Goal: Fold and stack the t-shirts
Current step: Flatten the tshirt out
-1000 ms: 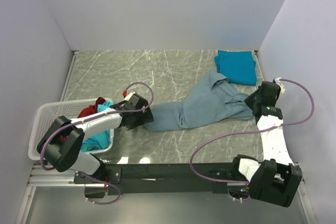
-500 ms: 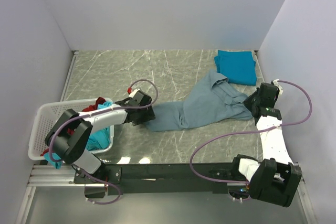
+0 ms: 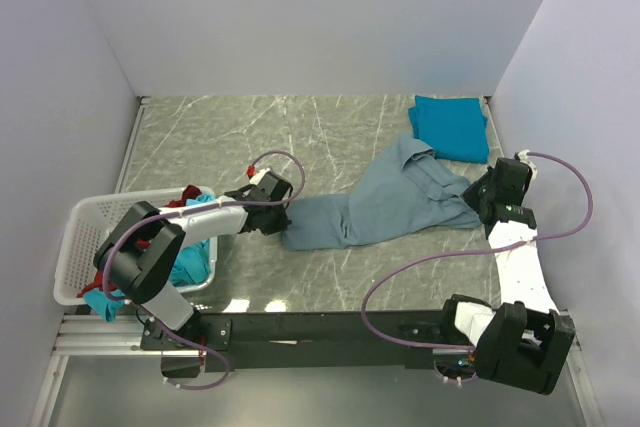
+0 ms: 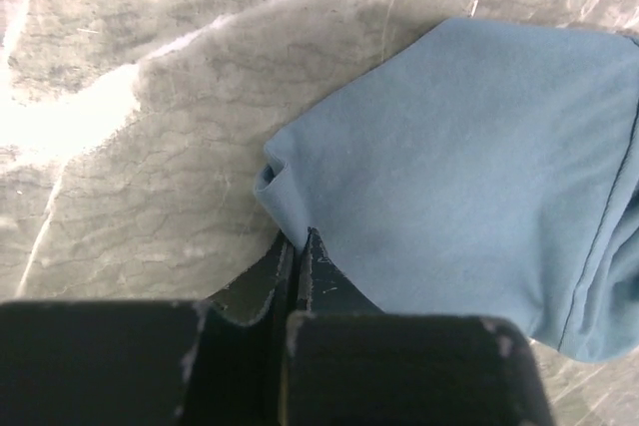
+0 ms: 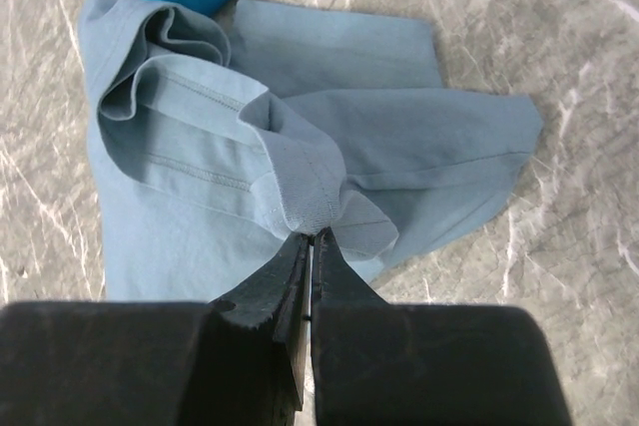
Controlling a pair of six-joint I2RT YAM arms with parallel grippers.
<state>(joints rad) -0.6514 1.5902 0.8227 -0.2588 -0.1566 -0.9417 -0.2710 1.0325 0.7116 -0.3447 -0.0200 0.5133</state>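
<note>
The scene is lit brightly and evenly from above. Washed-out glare is seen on the counter (image 4: 70, 117) in the left wrist view. Only soft shadows are cast; the close jaws are rendered dark, slightly blurred.

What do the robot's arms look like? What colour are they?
The left arm and right arm are white tubes with chunky black joints. A thin purple cable loops along each. The left gripper and right gripper have two flat black scuffed fingers.
</note>
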